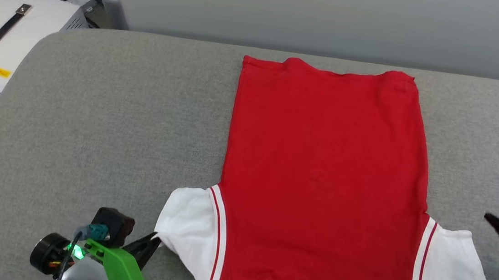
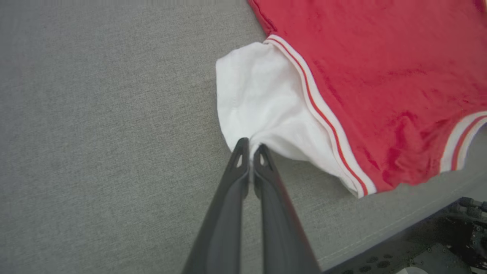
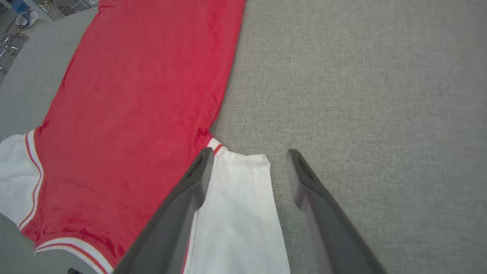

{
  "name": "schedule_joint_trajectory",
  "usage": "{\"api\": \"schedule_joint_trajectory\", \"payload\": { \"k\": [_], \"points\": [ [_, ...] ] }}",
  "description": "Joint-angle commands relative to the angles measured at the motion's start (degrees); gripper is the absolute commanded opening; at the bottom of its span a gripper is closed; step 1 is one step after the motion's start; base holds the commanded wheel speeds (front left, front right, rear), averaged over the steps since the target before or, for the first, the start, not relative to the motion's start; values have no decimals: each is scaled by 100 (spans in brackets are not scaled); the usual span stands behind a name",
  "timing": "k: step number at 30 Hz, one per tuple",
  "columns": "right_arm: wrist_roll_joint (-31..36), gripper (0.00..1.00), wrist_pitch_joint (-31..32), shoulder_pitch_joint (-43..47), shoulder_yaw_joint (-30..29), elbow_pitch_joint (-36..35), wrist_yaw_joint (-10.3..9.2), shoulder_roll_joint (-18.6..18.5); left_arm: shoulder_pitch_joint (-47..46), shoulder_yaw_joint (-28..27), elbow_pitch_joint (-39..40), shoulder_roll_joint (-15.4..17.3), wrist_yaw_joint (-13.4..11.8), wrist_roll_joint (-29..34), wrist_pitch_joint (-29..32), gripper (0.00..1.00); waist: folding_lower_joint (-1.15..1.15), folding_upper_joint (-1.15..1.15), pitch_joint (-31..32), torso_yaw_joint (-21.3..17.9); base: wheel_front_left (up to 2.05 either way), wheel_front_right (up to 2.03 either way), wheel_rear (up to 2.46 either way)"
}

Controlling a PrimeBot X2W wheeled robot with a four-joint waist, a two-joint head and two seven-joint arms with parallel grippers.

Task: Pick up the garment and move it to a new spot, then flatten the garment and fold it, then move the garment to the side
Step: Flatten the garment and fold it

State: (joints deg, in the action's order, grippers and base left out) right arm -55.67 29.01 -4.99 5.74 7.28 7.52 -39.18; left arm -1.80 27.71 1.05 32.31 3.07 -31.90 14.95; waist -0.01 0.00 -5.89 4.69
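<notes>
Garment (image 1: 324, 174) lies flat on the grey desk (image 1: 109, 122), plain red side up. Its hem is at the far end and its collar end is nearest the robot, running out of the head view. Both white sleeves spread outward from the garment's body, each bordered by red-white striped trim. Minor ripples noted along the hem.

Left hand (image 2: 251, 146): fingers pressed together on the outer edge of the garment's left sleeve (image 2: 258, 95). The cloth puckers into the tips, so a pinch grip is confirmed.

Right hand (image 3: 250, 152): fingers spread wide, gripping nothing. It sits just beside the garment's right sleeve (image 3: 236, 213). It does not touch the sleeve.

White box (image 1: 8, 34) with a black handle stands well apart from the garment, off to its left.
</notes>
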Motion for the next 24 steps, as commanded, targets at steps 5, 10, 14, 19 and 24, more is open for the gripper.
{"api": "schedule_joint_trajectory", "payload": {
  "k": [5,10,14,19,24],
  "points": [
    [402,100,1153,-1129,-614,-275,-3,320,-282,-30,939,94,-200,-113,519,0,1,0,-1104,499,0,0,0],
    [998,100,2359,-2367,-1102,-239,-3,626,-461,2,1649,94,-298,-113,829,0,1,0,-1811,818,0,0,0],
    [1631,100,3154,-3321,-1295,-122,-3,734,-610,36,2013,95,-340,-29,955,0,1,0,-2303,1063,0,0,0],
    [2285,100,3778,-4351,-1348,233,-3,749,-767,122,2189,-29,-336,58,895,0,1,0,-2784,1379,0,0,0],
    [2779,100,3968,-5033,-1321,670,-3,692,-884,219,2203,-162,-297,128,776,0,1,0,-3069,1590,0,0,0]
  ]
}}
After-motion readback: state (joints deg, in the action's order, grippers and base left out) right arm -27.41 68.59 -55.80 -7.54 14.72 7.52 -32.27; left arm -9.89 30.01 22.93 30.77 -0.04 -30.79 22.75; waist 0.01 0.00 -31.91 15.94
